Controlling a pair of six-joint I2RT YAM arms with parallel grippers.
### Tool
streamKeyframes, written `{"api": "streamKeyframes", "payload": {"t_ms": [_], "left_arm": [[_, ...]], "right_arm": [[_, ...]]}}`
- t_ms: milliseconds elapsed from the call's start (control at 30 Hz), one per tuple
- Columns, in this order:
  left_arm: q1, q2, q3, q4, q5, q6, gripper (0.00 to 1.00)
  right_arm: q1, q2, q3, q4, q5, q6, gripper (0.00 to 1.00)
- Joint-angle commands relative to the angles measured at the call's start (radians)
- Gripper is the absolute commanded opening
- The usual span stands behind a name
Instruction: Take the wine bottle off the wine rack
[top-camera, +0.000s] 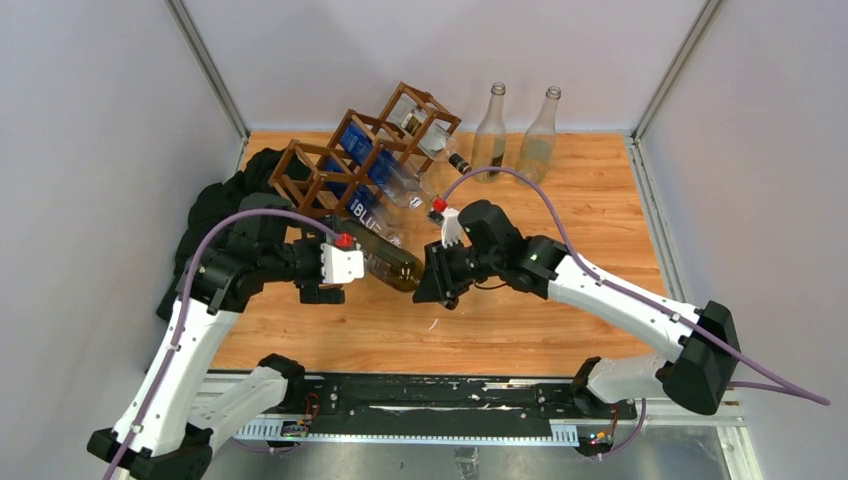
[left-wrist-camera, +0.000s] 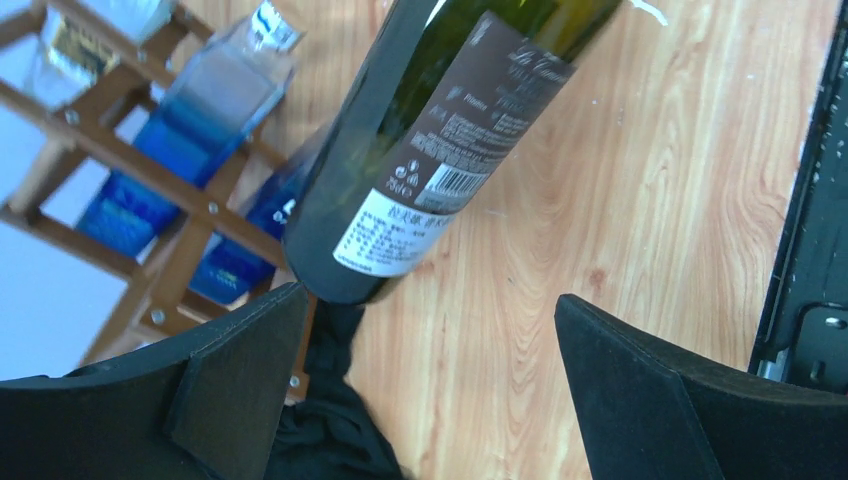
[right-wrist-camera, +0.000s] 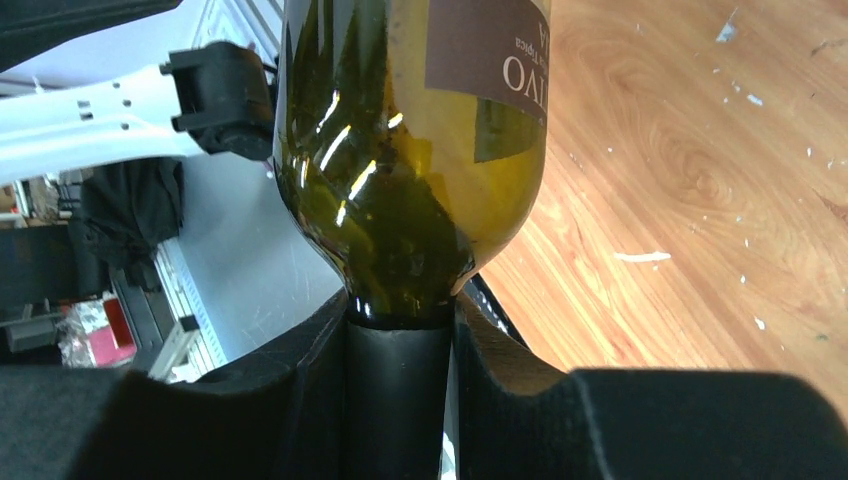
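Observation:
The wine bottle (top-camera: 392, 263) is dark green glass with a brown and white label and lies tilted above the table. My right gripper (top-camera: 436, 277) is shut on its black-capped neck, which shows between the fingers in the right wrist view (right-wrist-camera: 396, 395). The bottle's body (right-wrist-camera: 410, 150) rises from the fingers. My left gripper (top-camera: 350, 272) is open at the bottle's base; in the left wrist view (left-wrist-camera: 430, 350) the base (left-wrist-camera: 345, 275) hangs just off the left finger (left-wrist-camera: 235, 370). The wine rack (top-camera: 350, 160), a dark brown lattice, stands behind, and the base looks outside its cells.
Blue-labelled bottles (top-camera: 372, 165) and a clear bottle with a black cap (top-camera: 432, 140) lie in the rack (left-wrist-camera: 150, 180). Two clear bottles (top-camera: 489, 130) (top-camera: 538, 135) stand at the back. Black cloth (top-camera: 225, 200) lies left of the rack. Grey walls enclose the table.

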Motion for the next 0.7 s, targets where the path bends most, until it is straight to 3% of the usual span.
{"api": "streamKeyframes", "payload": {"t_ms": [0,267,667], "left_arm": [[-0.092,-0.011,-0.033,-0.029,0.018,0.101,1.0],[-0.175,0.041,-0.064,-0.027,0.007,0.114,1.0],[-0.183,0.014,-0.172,-0.021,0.003,0.206,1.0]], "right_arm": [[0.034,-0.048,0.089,-0.045,-0.049,-0.121,0.0],[0.088,-0.046,0.126,-0.094,-0.042,-0.196,0.0],[0.193,-0.011,0.19,-0.108,0.003,-0.281,0.0]]}}
